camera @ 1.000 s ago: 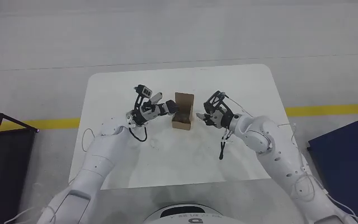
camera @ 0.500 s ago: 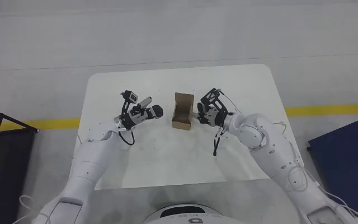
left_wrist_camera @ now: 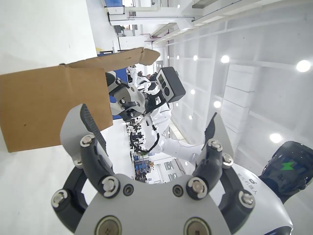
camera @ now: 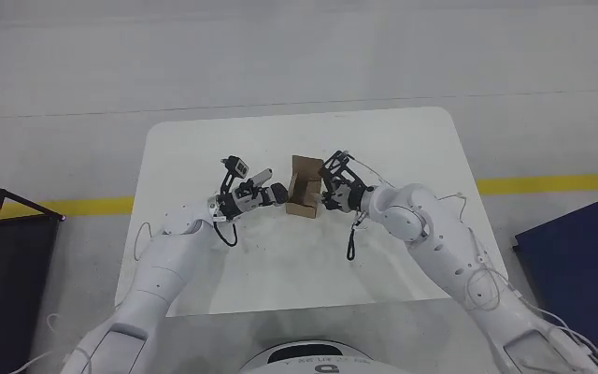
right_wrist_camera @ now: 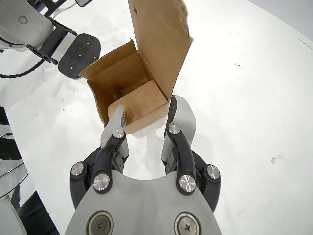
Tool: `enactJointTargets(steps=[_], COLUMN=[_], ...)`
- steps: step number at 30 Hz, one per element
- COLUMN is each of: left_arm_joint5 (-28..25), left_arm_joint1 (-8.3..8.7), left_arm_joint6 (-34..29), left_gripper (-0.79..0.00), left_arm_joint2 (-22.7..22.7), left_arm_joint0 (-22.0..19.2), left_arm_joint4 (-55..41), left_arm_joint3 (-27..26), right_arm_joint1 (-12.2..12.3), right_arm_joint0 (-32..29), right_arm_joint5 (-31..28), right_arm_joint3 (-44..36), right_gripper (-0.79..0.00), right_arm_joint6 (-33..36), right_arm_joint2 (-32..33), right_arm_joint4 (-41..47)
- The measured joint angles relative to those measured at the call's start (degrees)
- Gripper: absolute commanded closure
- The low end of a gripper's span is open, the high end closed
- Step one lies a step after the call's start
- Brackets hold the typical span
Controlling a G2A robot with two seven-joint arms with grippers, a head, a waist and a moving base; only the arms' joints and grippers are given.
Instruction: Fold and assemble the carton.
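Top view: open brown carton (camera: 306,178)

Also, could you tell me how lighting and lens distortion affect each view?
Top view: soft, even light on the carton, no hard shadows. Left wrist view: ceiling lamps glare brightly, and the wide lens bends the room's lines. Right wrist view: the carton's inside is shaded; the table edge curves.

Plain brown carton (camera: 305,185), white table (camera: 392,140), left arm's fingers (left_wrist_camera: 71,128) silver with black ribbed pads (left_wrist_camera: 94,128).
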Motion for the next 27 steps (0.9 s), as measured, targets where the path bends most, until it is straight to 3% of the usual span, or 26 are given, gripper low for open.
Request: enactJointTargets(steps=[8,15,23,26,27], left_arm_joint5=[-0.71,-0.81,-1.51,-2.22,-2.41], left_arm_joint1=[-0.64,-0.81,-0.5,-0.21,-0.07], left_arm_joint6=[-1.08,-2.11,-2.87,-1.53,-1.2], left_gripper=[-0.785,-0.785,-0.785,-0.785,-0.785], left_arm_joint2=[1.22,1.5,-0.26,-1.95,-2.6], left_arm_joint0=[-0.23,-0.42,-0.57,-0.36,-0.27], left_arm_joint4=[-2.49,-3.21,-4.7,-5.88,-6.12], left_arm_joint3=[0.8,1.3,0.49,-0.02,-0.19], right_arm_joint1=[-0.28,-0.99,-1.69,-1.87,-1.91], right_arm_joint0=[1.0,2.23,3.66,4.25,4.45], right_arm_joint5=[2.46,3.32,3.39,3.4,3.37], right_arm_joint3=[-1.26,-0.74,0.58,0.79,0.66], right_gripper=[-0.422,-0.376,-0.203,-0.006,0.0], right_arm_joint6=[4.66,6.03,7.8,8.78,9.11], right_arm_joint2=[-0.83,-2.36,-3.94,-4.18,-4.22], right_arm_joint4=[-2.34,-1.44,-1.06,-0.87,-0.9])
